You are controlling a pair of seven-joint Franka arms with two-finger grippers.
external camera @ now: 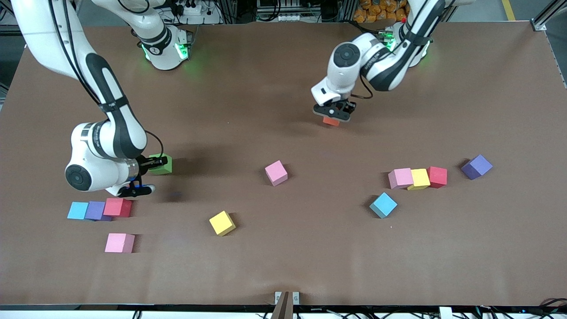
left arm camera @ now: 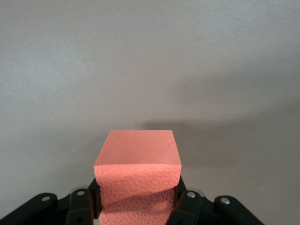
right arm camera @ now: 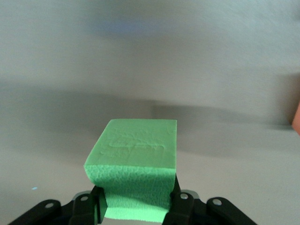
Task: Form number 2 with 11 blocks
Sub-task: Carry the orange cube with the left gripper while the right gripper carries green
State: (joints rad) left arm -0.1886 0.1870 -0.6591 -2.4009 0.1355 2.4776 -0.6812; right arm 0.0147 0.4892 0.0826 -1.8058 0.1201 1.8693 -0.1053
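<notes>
While clamped on the green block (external camera: 161, 164) by right gripper (external camera: 151, 164) | left gripper (external camera: 333, 116) clenched on orange block (external camera: 331, 121), well apart from green | advised: seat squarely, release gently.

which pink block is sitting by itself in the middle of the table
The pink block nearest the table's middle, standing alone and turned at an angle. One other pink block touches a yellow block in a row; the third pink block lies toward the right arm's end, nearest the front camera.

Robotics lab, brown table (external camera: 283, 266), two bolted arms, cables, alu framing (external camera: 547, 17)
</notes>
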